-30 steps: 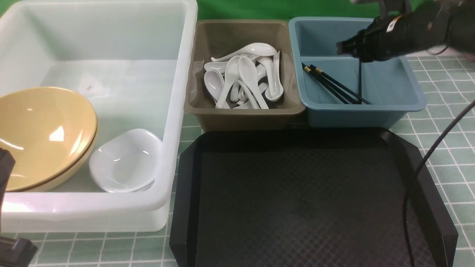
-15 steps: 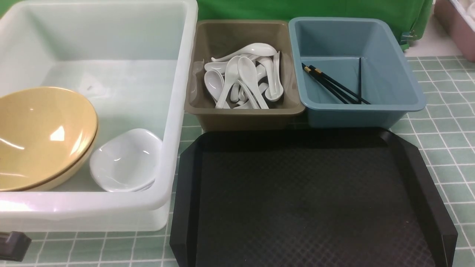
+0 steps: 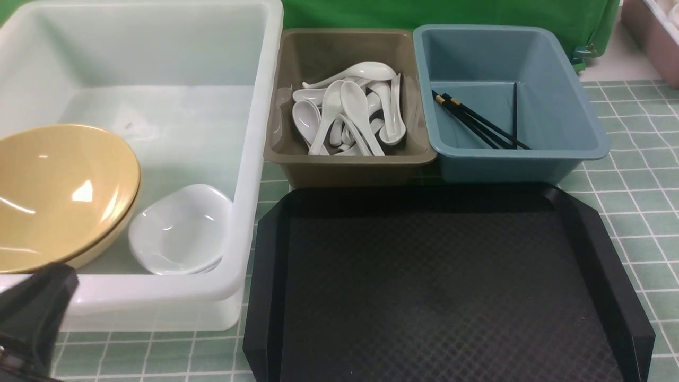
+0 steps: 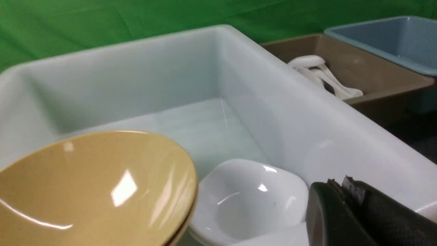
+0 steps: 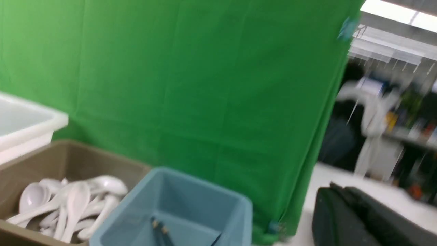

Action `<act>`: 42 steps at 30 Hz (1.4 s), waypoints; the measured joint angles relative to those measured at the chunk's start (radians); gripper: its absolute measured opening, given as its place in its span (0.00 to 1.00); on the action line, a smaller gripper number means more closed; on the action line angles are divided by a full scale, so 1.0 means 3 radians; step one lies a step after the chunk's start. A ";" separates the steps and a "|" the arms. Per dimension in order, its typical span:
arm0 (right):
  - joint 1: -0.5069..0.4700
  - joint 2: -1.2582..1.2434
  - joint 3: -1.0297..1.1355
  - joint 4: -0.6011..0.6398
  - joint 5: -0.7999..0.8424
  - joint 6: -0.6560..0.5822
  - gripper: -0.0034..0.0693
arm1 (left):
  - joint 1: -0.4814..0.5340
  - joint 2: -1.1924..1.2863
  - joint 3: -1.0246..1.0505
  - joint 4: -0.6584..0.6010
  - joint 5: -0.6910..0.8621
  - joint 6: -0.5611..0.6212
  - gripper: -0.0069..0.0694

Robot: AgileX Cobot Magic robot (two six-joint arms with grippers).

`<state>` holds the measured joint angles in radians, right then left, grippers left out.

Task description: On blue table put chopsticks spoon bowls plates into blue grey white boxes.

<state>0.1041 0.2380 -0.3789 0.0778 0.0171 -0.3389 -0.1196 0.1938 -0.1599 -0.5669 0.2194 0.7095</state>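
The white box (image 3: 260,106) on the left holds a tan bowl (image 3: 58,196) and a small white plate (image 3: 177,231). Several white spoons (image 3: 347,114) lie in the grey box (image 3: 345,164). Black chopsticks (image 3: 477,119) lie in the blue box (image 3: 583,132). My left gripper (image 3: 55,278) shows at the lower left corner, shut and empty, just outside the white box's near wall; its tips (image 4: 338,184) stand close to the white plate (image 4: 249,198) and tan bowl (image 4: 92,188). My right gripper (image 5: 336,191) is shut and empty, raised on the near side of the blue box (image 5: 184,205), out of the front view.
A wide black tray (image 3: 435,286) with a raised rim lies in front of the grey and blue boxes. The table (image 3: 636,132) has a pale green tiled cover. A green screen (image 3: 424,13) stands behind the boxes.
The right arm, above the blue box a second ago, has swung out of the front view. The left gripper has come down into the lower left corner.
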 joint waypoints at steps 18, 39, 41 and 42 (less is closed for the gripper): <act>-0.0007 -0.0797 0.0660 0.0011 -0.0165 -0.0021 0.10 | 0.0000 -0.0003 0.0014 0.0031 0.0728 0.0000 0.09; -0.0405 -0.0832 0.1361 0.0011 0.0947 0.1379 0.11 | 0.0000 -0.0003 0.0014 0.0044 0.1009 0.0000 0.09; -0.0405 -0.0832 0.1361 0.0011 0.0948 0.1303 0.12 | 0.0000 -0.0003 0.0014 0.0044 0.1020 0.0000 0.09; -0.0405 -0.0832 0.1361 0.0011 0.0948 0.1227 0.12 | 0.0000 -0.0003 0.0014 0.0044 0.1024 0.0000 0.09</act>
<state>-0.0176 -0.0117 0.0296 0.0811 0.3015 0.0291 -0.1196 0.1930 -0.1558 -0.5536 0.5266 0.7095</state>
